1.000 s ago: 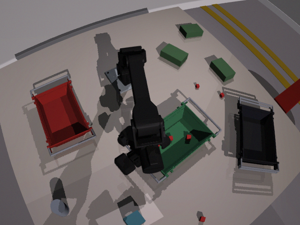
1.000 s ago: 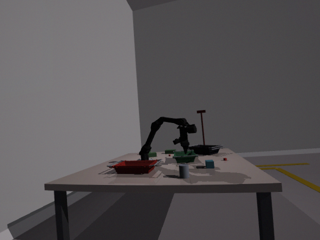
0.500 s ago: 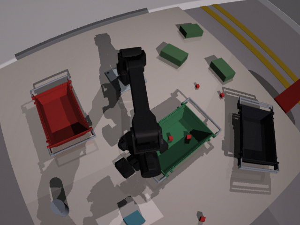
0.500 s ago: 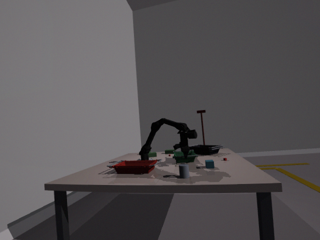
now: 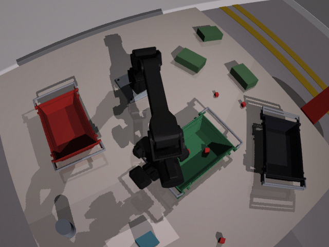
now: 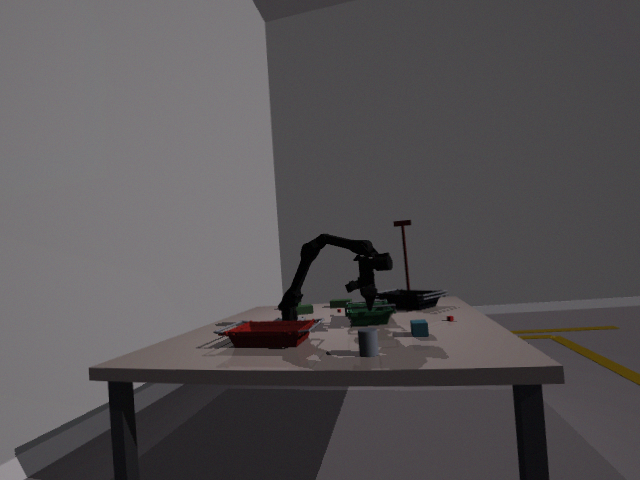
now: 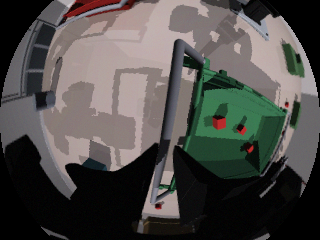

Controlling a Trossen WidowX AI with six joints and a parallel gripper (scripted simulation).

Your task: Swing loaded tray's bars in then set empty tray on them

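The green tray (image 5: 212, 127) (image 6: 369, 317) (image 7: 230, 162) holds three small red blocks. Its far wire bar (image 5: 224, 125) is swung out over the far end. Its near bar (image 7: 172, 90) is out beyond the near end, mostly hidden under the arm in the top view. My gripper (image 6: 370, 307) (image 7: 166, 147) points down at this bar, its fingers slightly apart; the bar passes between the tips in the wrist view, not gripped. The red tray (image 5: 64, 127) (image 6: 268, 334) is empty, bars out over its ends. The black tray (image 5: 280, 151) (image 6: 410, 300) also looks empty, bars out.
Three green blocks, one of them the middle block (image 5: 190, 59), lie toward the back. A grey cylinder (image 5: 64, 227) (image 6: 368, 342) and a blue block (image 5: 147, 240) (image 6: 419, 328) stand near the front. Loose red cubes lie about, one near the front (image 5: 222, 240).
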